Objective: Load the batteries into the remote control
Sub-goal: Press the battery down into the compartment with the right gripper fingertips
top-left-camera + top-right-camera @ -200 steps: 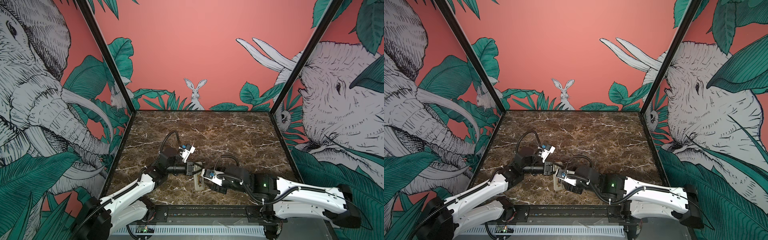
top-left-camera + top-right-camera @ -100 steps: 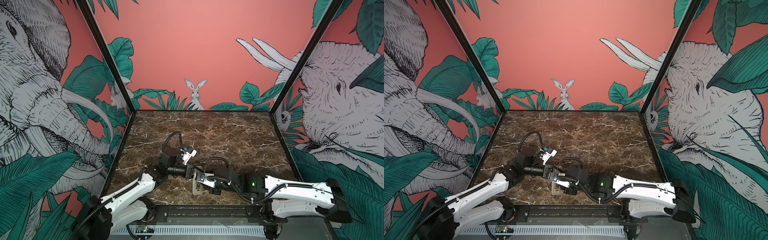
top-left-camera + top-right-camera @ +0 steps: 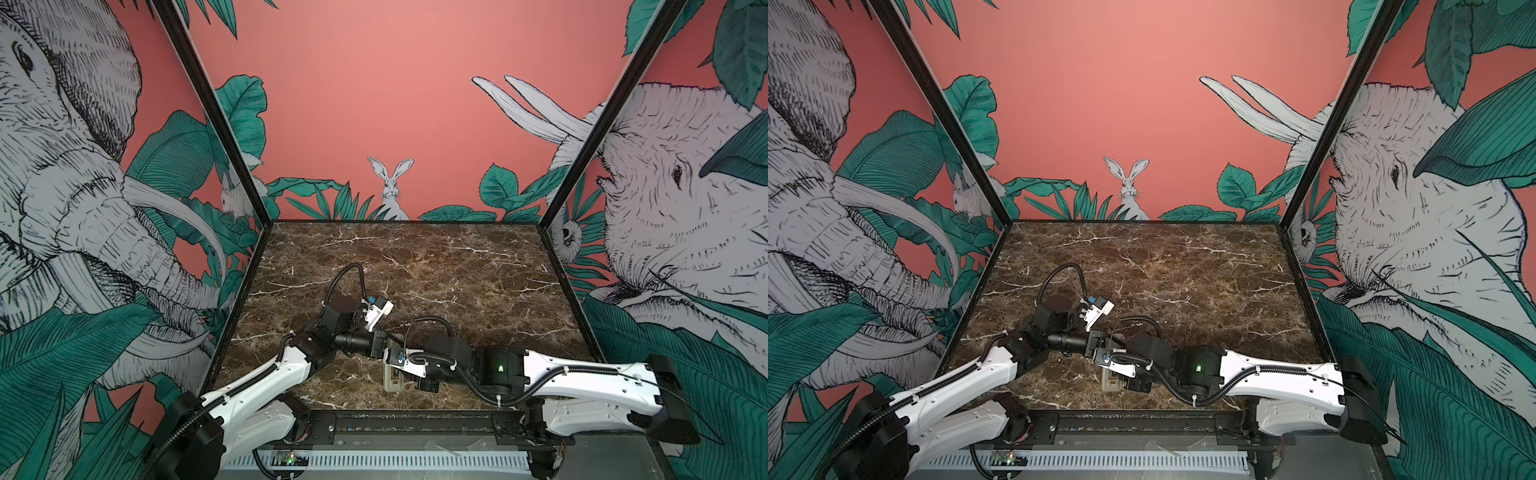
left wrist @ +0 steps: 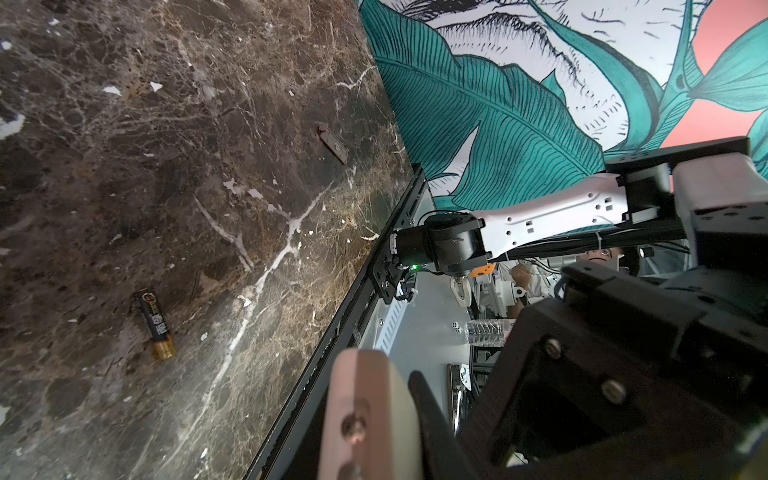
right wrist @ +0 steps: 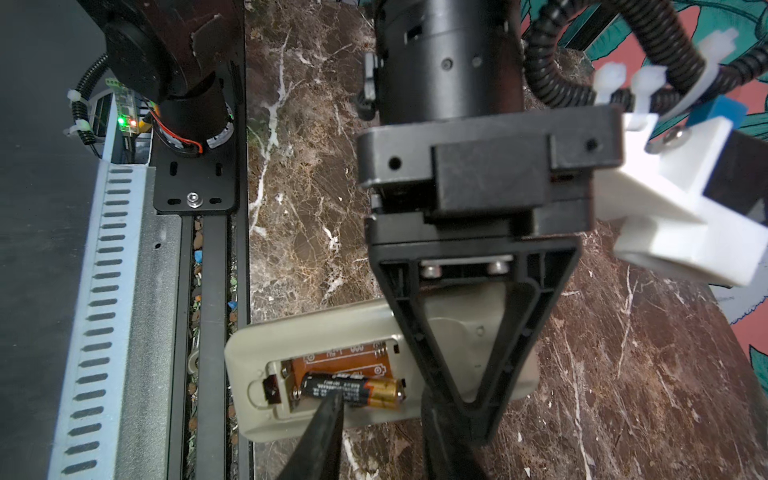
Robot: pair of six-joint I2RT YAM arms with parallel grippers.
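Observation:
The remote control point(image 5: 257, 357) is greyish-beige, turned back up, with its battery bay open. It is held up over the marble, short of the table's front edge point(image 5: 248, 232). My left gripper point(image 5: 469, 409) reaches in from the left, nearly level, and is shut on the remote's far half. One dark battery point(image 5: 353, 390) with a gold end lies in the bay. My right gripper point(image 5: 384, 409) is open, and one of its fingertips point(image 5: 330, 405) rests on that battery. A second battery point(image 4: 153, 326) lies loose on the marble. In both top views the remote point(image 3: 390, 380) point(image 3: 1109, 382) shows under the two grippers point(image 3: 384, 347) point(image 3: 1115, 376).
A small flat brown strip point(image 4: 332, 143) lies on the marble near the right wall. The black front rail point(image 5: 208, 291) and slotted grey duct point(image 5: 104, 291) run along the table's front edge. Patterned walls point(image 3: 232, 174) close in three sides.
My right arm has reached further left over the remote and its jaws have narrowed. The left gripper has kept its hold and barely moved.

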